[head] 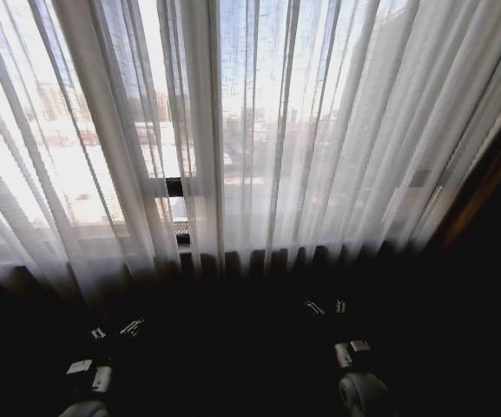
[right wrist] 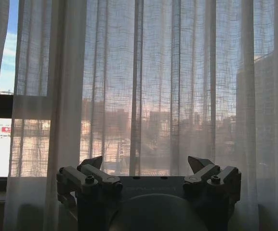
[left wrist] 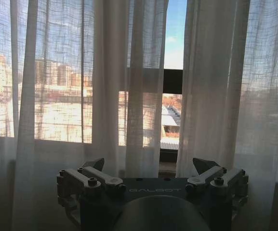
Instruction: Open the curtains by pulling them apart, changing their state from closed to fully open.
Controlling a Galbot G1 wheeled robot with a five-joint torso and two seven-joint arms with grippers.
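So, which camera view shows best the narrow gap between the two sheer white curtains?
The left wrist view: the gap stands nearly straight ahead, above the open left gripper, with sky and black frame bar clear. The head view shows only a thin slit. The right wrist view has it at the edge, beyond the open right gripper.

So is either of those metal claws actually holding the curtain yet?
No. In the wrist views the left gripper and the right gripper both have their fingers spread wide, with the curtains hanging untouched beyond them.
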